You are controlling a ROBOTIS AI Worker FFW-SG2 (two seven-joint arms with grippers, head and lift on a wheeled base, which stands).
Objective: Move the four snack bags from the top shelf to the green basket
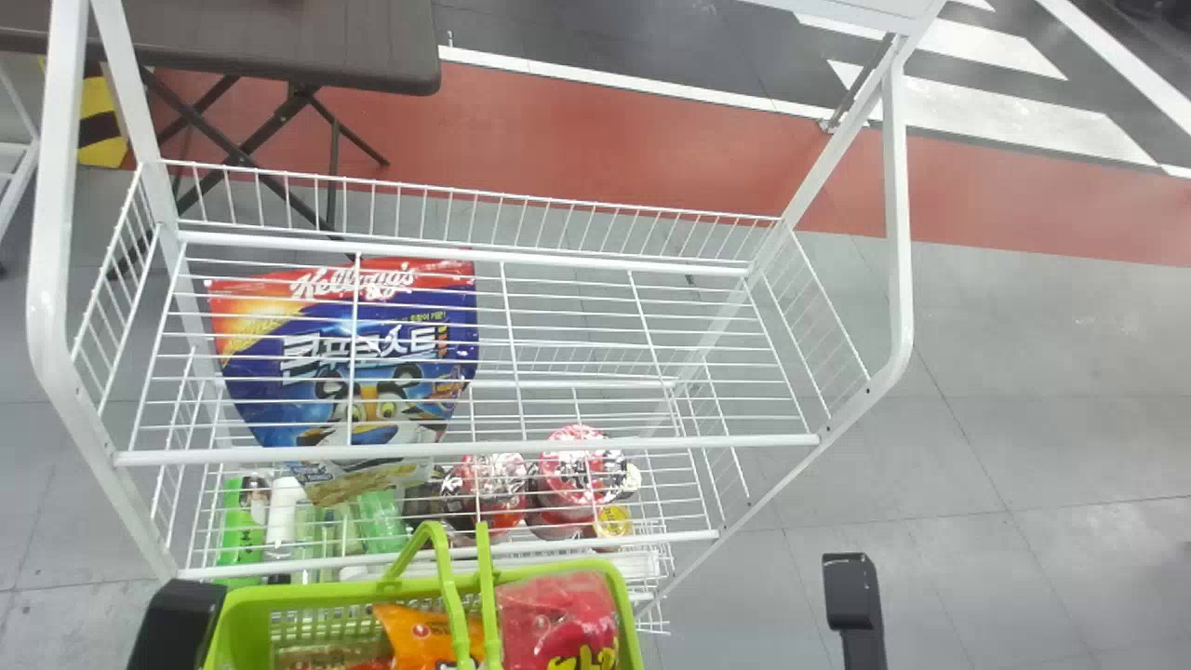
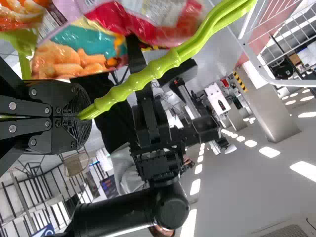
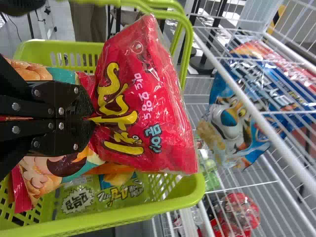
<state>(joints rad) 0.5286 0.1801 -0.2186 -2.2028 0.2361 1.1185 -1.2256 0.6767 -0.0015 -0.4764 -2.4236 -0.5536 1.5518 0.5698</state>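
Right wrist view: right end effector (image 3: 90, 118) pinched red bag (image 3: 148, 106). Left wrist view: left end effector (image 2: 81, 117) clenched basket handle (image 2: 163, 64).

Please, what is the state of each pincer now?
Left pincer: closed on the green basket handle.
Right pincer: closed on the red snack bag.

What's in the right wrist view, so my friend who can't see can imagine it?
The right gripper pinches a red snack bag at the green basket, where more snack bags lie. Beside the basket, a blue cereal bag with a cartoon tiger shows through a white wire rack.
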